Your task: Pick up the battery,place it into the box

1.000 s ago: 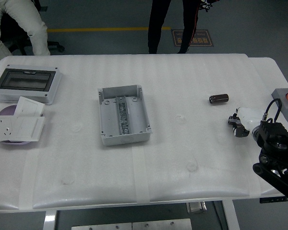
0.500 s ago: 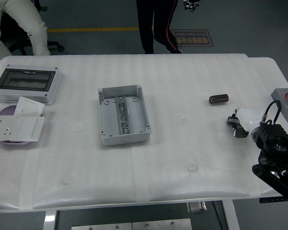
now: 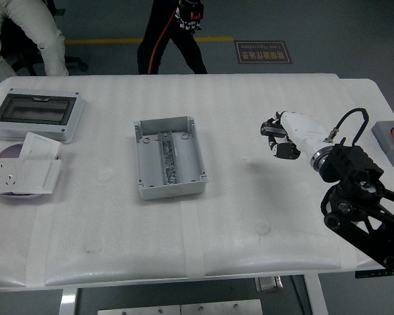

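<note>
Pick-up step in hand: right hand at right of centre.
Fingers curled; battery visible, held between them above the table. Next: carry it left to open box mid-frame.

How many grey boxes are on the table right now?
2: the open grey box at the table's middle, and a closed windowed box at the far left edge, which may be only a lid. No others show.
</note>
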Controlling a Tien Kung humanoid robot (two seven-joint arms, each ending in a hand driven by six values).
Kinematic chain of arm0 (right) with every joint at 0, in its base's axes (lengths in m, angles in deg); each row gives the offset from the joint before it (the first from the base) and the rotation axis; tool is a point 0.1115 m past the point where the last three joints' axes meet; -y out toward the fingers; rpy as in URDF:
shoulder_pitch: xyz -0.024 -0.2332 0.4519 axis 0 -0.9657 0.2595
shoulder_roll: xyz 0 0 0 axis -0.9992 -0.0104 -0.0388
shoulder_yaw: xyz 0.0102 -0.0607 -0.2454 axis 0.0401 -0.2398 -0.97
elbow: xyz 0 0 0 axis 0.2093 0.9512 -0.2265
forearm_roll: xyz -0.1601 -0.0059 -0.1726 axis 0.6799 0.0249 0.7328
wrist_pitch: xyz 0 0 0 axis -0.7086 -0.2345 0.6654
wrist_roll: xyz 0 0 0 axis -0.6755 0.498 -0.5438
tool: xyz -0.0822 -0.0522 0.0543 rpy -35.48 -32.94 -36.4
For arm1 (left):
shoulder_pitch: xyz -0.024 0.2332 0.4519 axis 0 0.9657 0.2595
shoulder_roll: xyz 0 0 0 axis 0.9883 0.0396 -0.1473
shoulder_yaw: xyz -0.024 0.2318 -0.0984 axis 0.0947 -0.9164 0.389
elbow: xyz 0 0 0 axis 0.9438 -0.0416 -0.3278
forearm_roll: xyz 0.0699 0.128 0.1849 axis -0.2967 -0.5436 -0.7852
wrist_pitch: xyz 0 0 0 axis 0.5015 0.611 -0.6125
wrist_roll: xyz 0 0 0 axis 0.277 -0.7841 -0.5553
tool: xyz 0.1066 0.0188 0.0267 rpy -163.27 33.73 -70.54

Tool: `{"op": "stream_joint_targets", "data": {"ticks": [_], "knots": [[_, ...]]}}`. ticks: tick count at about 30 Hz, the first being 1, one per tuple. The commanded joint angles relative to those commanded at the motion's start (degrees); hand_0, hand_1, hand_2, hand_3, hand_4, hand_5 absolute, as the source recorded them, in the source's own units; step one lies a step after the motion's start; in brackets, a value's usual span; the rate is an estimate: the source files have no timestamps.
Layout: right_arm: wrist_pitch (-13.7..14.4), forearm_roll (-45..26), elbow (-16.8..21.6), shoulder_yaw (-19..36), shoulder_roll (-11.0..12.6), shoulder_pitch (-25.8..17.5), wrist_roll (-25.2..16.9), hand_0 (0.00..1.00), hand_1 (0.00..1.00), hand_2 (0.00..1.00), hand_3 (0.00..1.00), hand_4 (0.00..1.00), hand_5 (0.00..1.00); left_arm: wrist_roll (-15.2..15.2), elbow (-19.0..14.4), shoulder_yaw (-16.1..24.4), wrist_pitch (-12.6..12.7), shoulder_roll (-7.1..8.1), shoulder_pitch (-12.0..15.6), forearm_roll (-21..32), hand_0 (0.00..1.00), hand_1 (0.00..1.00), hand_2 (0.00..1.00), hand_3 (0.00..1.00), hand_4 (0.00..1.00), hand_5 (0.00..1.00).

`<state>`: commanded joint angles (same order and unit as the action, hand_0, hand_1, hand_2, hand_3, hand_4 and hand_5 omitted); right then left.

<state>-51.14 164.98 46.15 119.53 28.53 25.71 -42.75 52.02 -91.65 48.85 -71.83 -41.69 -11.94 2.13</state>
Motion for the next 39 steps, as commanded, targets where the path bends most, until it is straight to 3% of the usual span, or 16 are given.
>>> {"op": "stream_joint_targets", "data": {"ticks": [8, 12, 13, 16, 18, 19, 24, 25, 35, 39], "knots": [[7.4, -6.2, -0.7, -6.4, -8.3, 2.6, -8.8, 0.387, 0.612, 0.689, 0.689, 0.379, 0.117, 0.2, 0.0, 0.8, 0.1, -0.06, 0.2, -0.7, 0.54, 0.631, 0.586, 0.424, 0.002, 0.002], [8.2, -6.8, -3.0, -9.3, -11.3, 4.2, -11.6, 0.387, 0.612, 0.689, 0.689, 0.379, 0.117, 0.6, 0.0, 1.3, -0.1, 0.0, 0.2, -1.1, 0.54, 0.631, 0.586, 0.424, 0.002, 0.002], [8.2, -6.9, -3.9, -10.0, -11.9, 4.6, -12.1, 0.501, 0.667, 0.748, 0.72, 0.39, 0.124, 0.7, -0.1, 1.6, -0.2, 0.02, 0.2, -1.3, 0.539, 0.632, 0.588, 0.423, 0.002, 0.002], [7.9, -7.1, -6.0, -11.0, -13.1, 5.2, -13.0, 0.501, 0.667, 0.748, 0.72, 0.39, 0.124, 1.1, -0.1, 2.1, -0.4, 0.07, 0.2, -1.6, 0.539, 0.632, 0.588, 0.423, 0.002, 0.002], [7.9, -7.3, -7.2, -11.4, -13.6, 5.4, -13.4, 0.501, 0.667, 0.748, 0.72, 0.39, 0.124, 1.3, -0.1, 2.4, -0.6, 0.08, 0.2, -1.8, 0.539, 0.632, 0.588, 0.423, 0.002, 0.002], [7.9, -7.4, -7.6, -11.5, -13.8, 5.5, -13.6, 0.757, 0.754, 0.803, 0.812, 0.464, 0.168, 1.3, -0.1, 2.5, -0.6, 0.08, 0.2, -1.8, 0.539, 0.633, 0.586, 0.422, 0.002, 0.002], [8.1, -7.3, -9.9, -11.8, -14.8, 5.6, -14.0, 0.757, 0.754, 0.803, 0.812, 0.464, 0.168, 1.5, 0.0, 2.5, -0.9, 0.03, 0.1, -1.8, 0.539, 0.633, 0.586, 0.422, 0.002, 0.002], [8.2, -7.2, -10.3, -11.8, -14.9, 5.6, -14.1, 0.926, 0.806, 0.83, 0.885, 0.584, 0.244, 1.5, 0.0, 2.5, -0.9, 0.03, 0.1, -1.8, 0.538, 0.636, 0.582, 0.421, 0.002, 0.002], [8.4, -6.4, -11.3, -10.2, -14.4, 5.2, -13.5, 0.94, 0.799, 0.826, 0.878, 0.575, 0.228, 1.7, 0.0, 2.4, -1.2, 0.07, -0.1, -1.7, 0.538, 0.636, 0.581, 0.421, 0.002, 0.002], [8.6, -3.1, -13.1, -5.8, -11.7, 5.3, -11.9, 0.943, 0.793, 0.822, 0.871, 0.579, 0.232, 1.6, 0.0, 2.2, -1.2, 0.03, -0.1, -1.5, 0.538, 0.637, 0.577, 0.42, 0.002, 0.002]]}}
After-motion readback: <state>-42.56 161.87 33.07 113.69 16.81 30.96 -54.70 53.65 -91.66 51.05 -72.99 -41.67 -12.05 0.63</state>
